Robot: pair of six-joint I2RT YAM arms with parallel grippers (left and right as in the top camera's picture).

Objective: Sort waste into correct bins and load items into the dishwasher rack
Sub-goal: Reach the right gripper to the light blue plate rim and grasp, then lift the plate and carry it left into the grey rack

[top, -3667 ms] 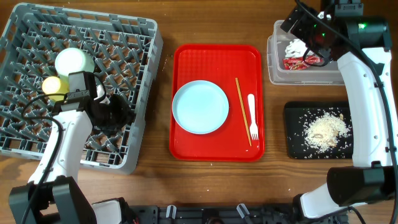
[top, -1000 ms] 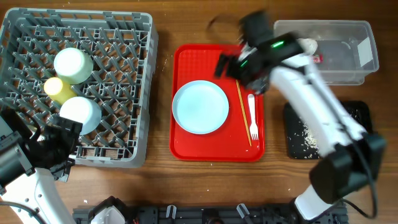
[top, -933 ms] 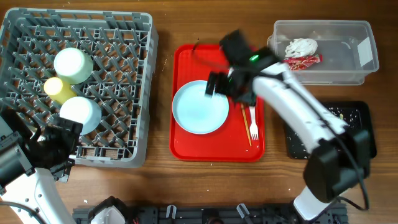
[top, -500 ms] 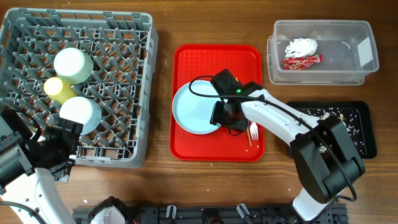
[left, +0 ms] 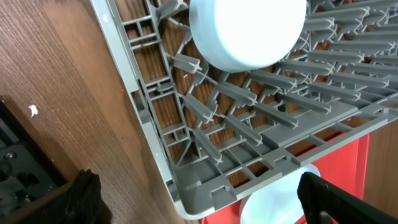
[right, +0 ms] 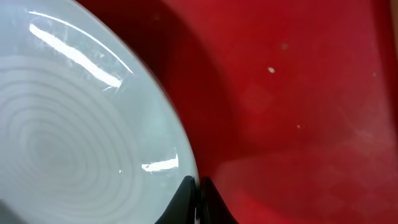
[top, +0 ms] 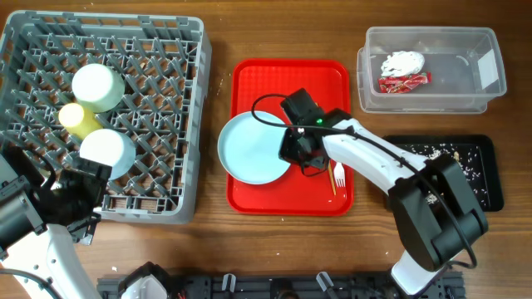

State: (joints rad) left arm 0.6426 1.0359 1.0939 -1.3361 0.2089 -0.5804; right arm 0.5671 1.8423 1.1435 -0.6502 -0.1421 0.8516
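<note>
Overhead looking straight down over whole worktop [top: 208, 224]. Left wrist peering obliquely, close, at rack [left: 163, 163] corner. Right wrist pressing close against plate [right: 74, 143] rim on red tray [right: 298, 93]. All three sharing plate.

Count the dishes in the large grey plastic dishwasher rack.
3, all around its middle: a light green bowl farthest back, a small yellow cup beside it, a pale blue bowl nearest. One corner is hidden.

rack [top: 162, 91] right side free, bowls [top: 98, 86] in the middle
</note>
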